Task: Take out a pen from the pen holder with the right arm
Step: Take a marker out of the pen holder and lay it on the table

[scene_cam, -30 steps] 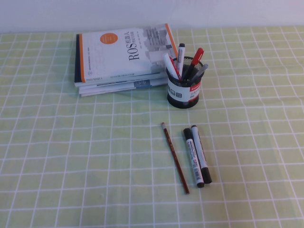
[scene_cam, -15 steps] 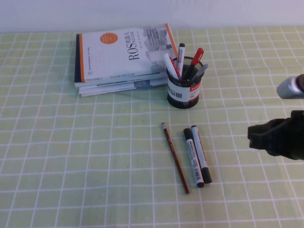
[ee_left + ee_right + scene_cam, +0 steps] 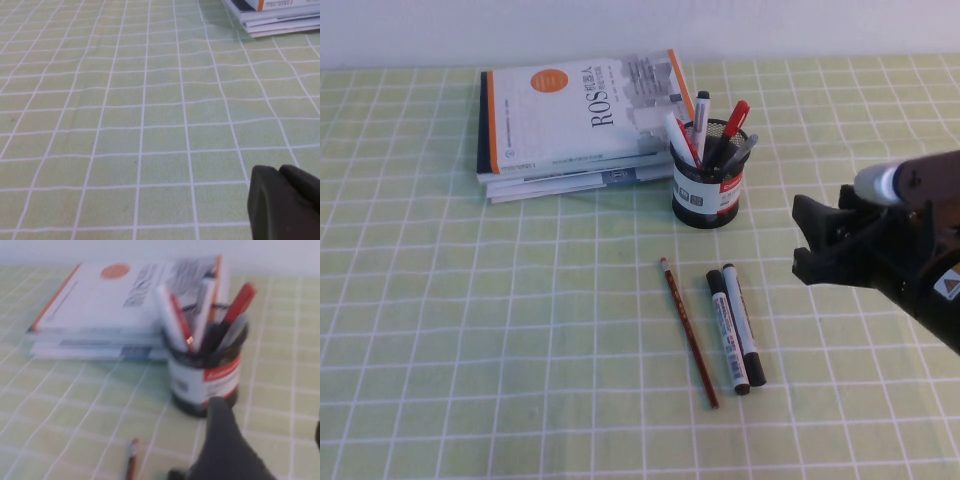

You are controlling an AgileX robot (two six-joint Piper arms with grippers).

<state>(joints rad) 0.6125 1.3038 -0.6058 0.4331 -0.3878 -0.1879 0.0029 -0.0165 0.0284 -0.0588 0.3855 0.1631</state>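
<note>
Swung in with right gripper [image 3: 802,240] spread, near pen holder [image 3: 708,200] — left gripper [image 3: 287,205] parked over cloth [image 3: 150,100] — pinch likely light, stiff, slick red pen [image 3: 733,120] near its top.

Taking the pen holder [image 3: 708,195] as the centre of the clock in the high view, the stack of books [image 3: 575,115] lies on the table [image 3: 470,330] at ten o'clock, just beside it. Several pens [image 3: 720,135] stand in the pen holder. A pencil [image 3: 689,332] lies at six o'clock, apart from it. Two markers [image 3: 735,328] lie side by side at five o'clock, just right of the pencil. The right gripper [image 3: 802,238] hangs at four o'clock, right of the markers. The left gripper [image 3: 282,205] is over the table, the stack of books beyond it.
</note>
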